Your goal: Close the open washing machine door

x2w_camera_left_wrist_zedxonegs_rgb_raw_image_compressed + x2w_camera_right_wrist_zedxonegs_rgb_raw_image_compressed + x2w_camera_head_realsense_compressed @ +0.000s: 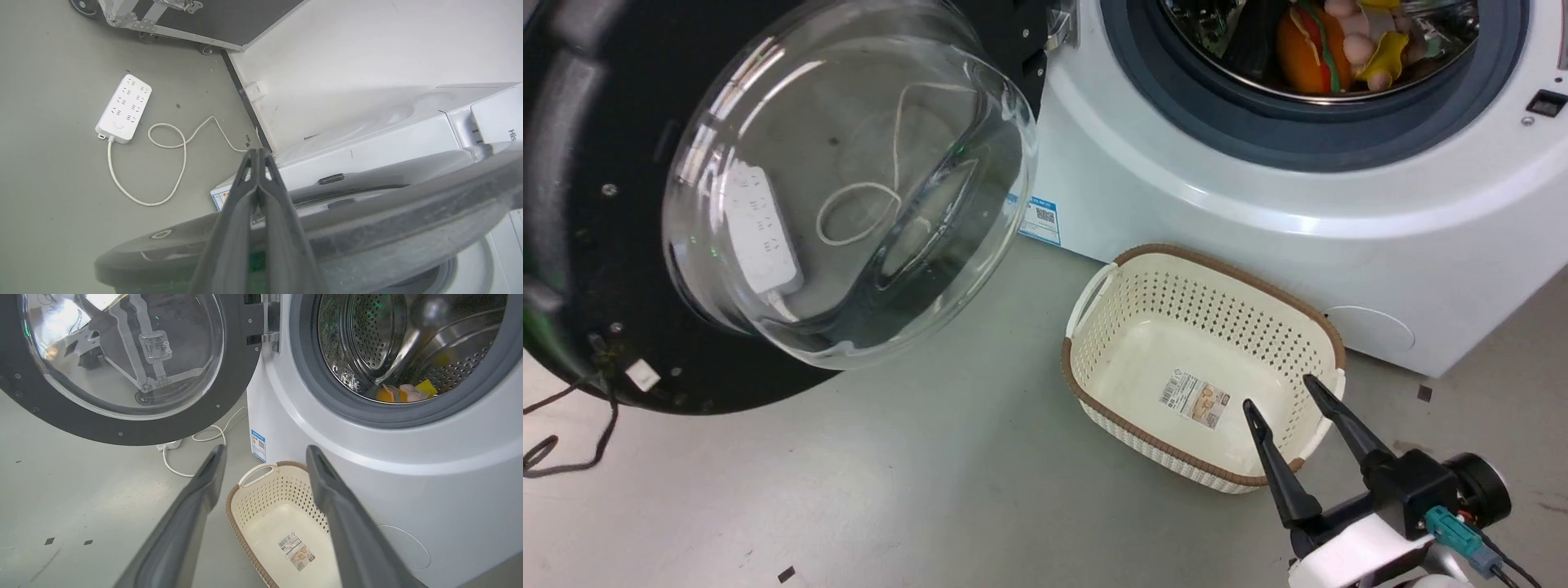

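Note:
The washing machine door (588,163) hangs wide open at the left of the head view, its glossy black rim around a bulging glass bowl, hinged to the white washing machine (1258,220). In the left wrist view my left gripper (257,152) is shut and empty, its fingers lying across the door's outer rim (388,216), seen edge-on; I cannot tell whether they touch it. My right gripper (1281,393) stands open over the basket, well apart from the door (122,367). Its fingers frame the basket and the machine's front (408,477).
A cream perforated basket (1225,271) sits on the floor before the machine. Colourful soft toys (1327,41) lie in the steel drum. A white power strip (124,108) with a looped cord lies on the floor behind the door. A black metal-edged case (212,20) stands beyond.

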Robot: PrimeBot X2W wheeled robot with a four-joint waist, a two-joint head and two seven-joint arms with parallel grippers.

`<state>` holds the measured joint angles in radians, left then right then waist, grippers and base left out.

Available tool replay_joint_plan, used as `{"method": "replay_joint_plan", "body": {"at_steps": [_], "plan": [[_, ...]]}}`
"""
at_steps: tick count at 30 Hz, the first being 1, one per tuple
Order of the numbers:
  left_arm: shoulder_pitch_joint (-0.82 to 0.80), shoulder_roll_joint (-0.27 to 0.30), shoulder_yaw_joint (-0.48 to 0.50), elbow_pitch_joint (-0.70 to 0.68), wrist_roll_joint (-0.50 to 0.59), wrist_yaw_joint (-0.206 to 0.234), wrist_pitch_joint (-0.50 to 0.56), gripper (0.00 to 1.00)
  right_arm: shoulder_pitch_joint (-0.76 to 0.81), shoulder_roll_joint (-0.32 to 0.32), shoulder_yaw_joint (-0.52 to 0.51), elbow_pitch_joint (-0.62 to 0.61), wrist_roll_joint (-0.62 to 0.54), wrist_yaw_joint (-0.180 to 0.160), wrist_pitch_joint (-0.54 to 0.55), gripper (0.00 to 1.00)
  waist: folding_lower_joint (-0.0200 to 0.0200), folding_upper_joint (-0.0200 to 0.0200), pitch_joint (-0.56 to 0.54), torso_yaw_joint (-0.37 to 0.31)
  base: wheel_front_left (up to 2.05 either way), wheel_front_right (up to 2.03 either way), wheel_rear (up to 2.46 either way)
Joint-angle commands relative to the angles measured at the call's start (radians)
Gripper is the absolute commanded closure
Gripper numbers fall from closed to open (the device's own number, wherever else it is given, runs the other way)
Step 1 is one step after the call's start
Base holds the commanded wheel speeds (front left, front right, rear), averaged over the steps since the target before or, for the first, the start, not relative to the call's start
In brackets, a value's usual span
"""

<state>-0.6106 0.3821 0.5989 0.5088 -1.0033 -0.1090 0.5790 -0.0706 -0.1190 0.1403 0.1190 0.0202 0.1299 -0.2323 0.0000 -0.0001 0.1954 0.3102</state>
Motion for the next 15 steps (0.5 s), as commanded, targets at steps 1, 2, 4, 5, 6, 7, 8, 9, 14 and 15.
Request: {"method": "replay_joint_plan", "body": {"at_steps": [1, 2, 4, 5, 6, 7, 8, 9, 14, 15], "plan": [[0.007, -0.009, 0.002, -0.005, -0.032, -0.01, 0.026, 1.0, -0.016, -0.003, 0.001, 0.005, 0.006, 0.001, -0.01, 0.0, 0.0, 0.0001, -0.004, 0.002, 0.0, 0.0, 0.0], [0.015, -0.017, 0.0, -0.017, -0.056, -0.012, 0.052, 1.0, -0.016, -0.003, 0.001, 0.008, 0.004, 0.001, -0.012, 0.0, 0.0, 0.0001, -0.008, 0.002, 0.0, 0.0, 0.0], [0.035, -0.033, -0.007, -0.048, -0.107, -0.015, 0.107, 1.0, -0.017, -0.001, -0.007, 0.015, 0.001, 0.001, -0.017, 0.0, 0.0, 0.0001, -0.016, 0.004, 0.0, 0.0, 0.0], [0.047, -0.044, -0.013, -0.07, -0.137, -0.016, 0.138, 1.0, -0.017, 0.001, -0.016, 0.02, -0.001, 0.001, -0.019, 0.0, 0.0, 0.0001, -0.022, 0.004, 0.0, 0.0, 0.0], [0.06, -0.056, -0.018, -0.092, -0.17, -0.017, 0.17, 1.0, -0.017, 0.005, -0.026, 0.024, -0.003, 0.001, -0.021, 0.0, 0.0, 0.0001, -0.027, 0.005, 0.0, 0.0, 0.0], [0.075, -0.068, -0.024, -0.116, -0.204, -0.018, 0.204, 1.0, -0.018, 0.009, -0.037, 0.028, -0.006, 0.001, -0.023, 0.0, 0.0, 0.0001, -0.034, 0.005, 0.0, 0.0, 0.0], [0.092, -0.08, -0.03, -0.141, -0.237, -0.019, 0.238, 1.0, -0.018, 0.013, -0.048, 0.032, -0.008, 0.001, -0.025, 0.0, 0.0, 0.0001, -0.041, 0.005, 0.0, 0.0, 0.0], [0.111, -0.095, -0.039, -0.172, -0.267, -0.02, 0.269, 1.0, -0.019, 0.017, -0.058, 0.037, -0.01, 0.001, -0.027, 0.0, 0.0, 0.0001, -0.047, 0.004, 0.0, 0.0, 0.0], [0.229, -0.179, -0.108, -0.344, -0.361, -0.021, 0.356, 1.0, -0.014, 0.032, -0.109, 0.051, -0.024, 0.001, -0.029, 0.0, 0.0, 0.0001, -0.091, -0.01, 0.0, 0.0, 0.0], [0.253, -0.197, -0.125, -0.373, -0.374, -0.021, 0.369, 1.0, -0.011, 0.036, -0.12, 0.054, -0.026, 0.001, -0.029, 0.0, 0.0, 0.0001, -0.1, -0.014, 0.0, 0.0, 0.0]]}}
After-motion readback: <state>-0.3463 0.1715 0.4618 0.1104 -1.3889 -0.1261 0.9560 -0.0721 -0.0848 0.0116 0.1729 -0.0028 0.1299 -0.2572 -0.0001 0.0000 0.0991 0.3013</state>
